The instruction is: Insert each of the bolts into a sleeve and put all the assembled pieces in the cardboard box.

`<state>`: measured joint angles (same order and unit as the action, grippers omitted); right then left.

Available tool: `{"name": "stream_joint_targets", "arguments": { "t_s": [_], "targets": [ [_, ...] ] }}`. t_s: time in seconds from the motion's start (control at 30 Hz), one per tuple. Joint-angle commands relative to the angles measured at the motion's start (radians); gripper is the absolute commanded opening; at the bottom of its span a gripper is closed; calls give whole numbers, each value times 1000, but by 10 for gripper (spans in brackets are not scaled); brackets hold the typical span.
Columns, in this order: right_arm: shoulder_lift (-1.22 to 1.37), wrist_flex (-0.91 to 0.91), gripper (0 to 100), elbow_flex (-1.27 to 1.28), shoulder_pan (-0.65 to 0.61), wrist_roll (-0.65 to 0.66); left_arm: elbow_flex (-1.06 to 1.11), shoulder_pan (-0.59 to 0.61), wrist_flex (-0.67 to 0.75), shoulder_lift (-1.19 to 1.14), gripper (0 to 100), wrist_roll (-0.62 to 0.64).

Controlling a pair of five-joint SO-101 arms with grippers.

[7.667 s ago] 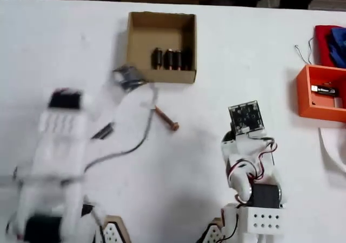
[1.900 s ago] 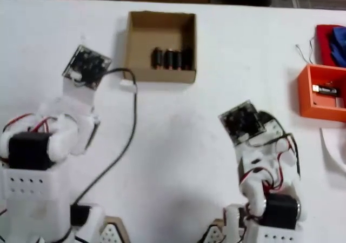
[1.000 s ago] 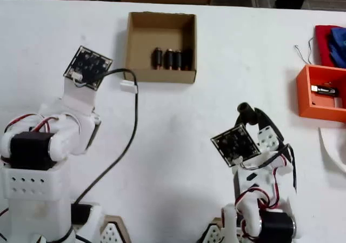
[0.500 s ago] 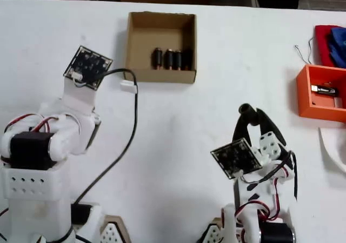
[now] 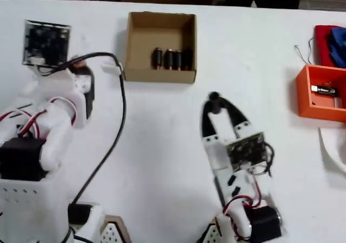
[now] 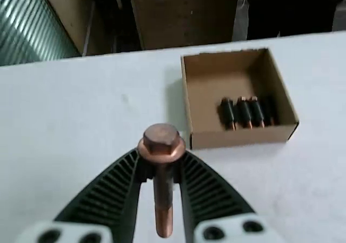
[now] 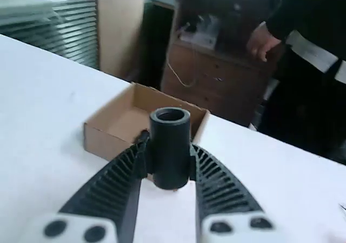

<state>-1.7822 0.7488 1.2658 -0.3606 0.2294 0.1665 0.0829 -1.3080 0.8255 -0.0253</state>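
Observation:
My left gripper point(image 6: 160, 156) is shut on a copper bolt point(image 6: 161, 186), hex head pointing up. In the high view this gripper point(image 5: 81, 70) sits left of the box point(image 5: 137, 32), with a glimpse of the bolt point(image 5: 79, 66) at its tip. My right gripper point(image 7: 169, 159) is shut on a black sleeve point(image 7: 170, 146), held upright with its bore open at the top. In the high view the sleeve point(image 5: 214, 98) is at that gripper's point(image 5: 215, 103) tip, below and right of the box. Four assembled pieces point(image 5: 172, 59) lie side by side in the box.
An orange bin point(image 5: 318, 93) holding a small black item stands at the right edge, with red and blue cloth point(image 5: 331, 43) behind it. A black cable point(image 5: 111, 140) trails across the table from the left arm. A person stands behind the table point(image 7: 303, 43).
The left arm has swung left and up with the bolt. The right arm has stretched out and shifted left, carrying the sleeve toward the box.

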Motion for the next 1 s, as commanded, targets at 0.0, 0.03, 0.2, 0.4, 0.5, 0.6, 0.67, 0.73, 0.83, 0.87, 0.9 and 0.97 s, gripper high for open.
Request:
{"name": "stream_joint_targets", "arguments": {
  "t_s": [0.0, 0.03, 0.2, 0.4, 0.5, 0.6, 0.67, 0.73, 0.83, 0.87, 0.9, 0.97],
  "targets": [
    [7, -119, 22, 11, -107, -11, -104, -9, 46, 17, 25, 44],
    [7, -139, 22, 18, -125, -11, -122, -9, 46, 17, 25, 66],
    [7, -292, 22, 64, -154, -11, -160, -11, 49, 15, 25, 210],
    [7, -295, 22, 112, -163, -11, -159, -115, 100, 18, 27, 279],
    [7, -303, 22, 157, -189, -12, -157, -247, 121, 12, 27, 276],
    [7, -303, 22, 183, -205, -55, -159, -347, 192, -40, 27, 222],
    [7, -303, 22, 195, -173, -192, -162, -379, 229, -97, 26, 187],
    [7, -309, 22, 192, -145, -322, -170, -411, 253, -153, 26, 178],
    [8, -380, 22, 196, -124, -288, -180, -482, 279, -212, 26, 175],
    [10, -394, 22, 198, -120, -270, -194, -505, 279, -226, 26, 176],
    [21, -406, 22, 198, -120, -256, -209, -528, 281, -238, 26, 175],
    [59, -433, 22, 198, -120, -250, -251, -557, 281, -269, 26, 173]
  ]
}}
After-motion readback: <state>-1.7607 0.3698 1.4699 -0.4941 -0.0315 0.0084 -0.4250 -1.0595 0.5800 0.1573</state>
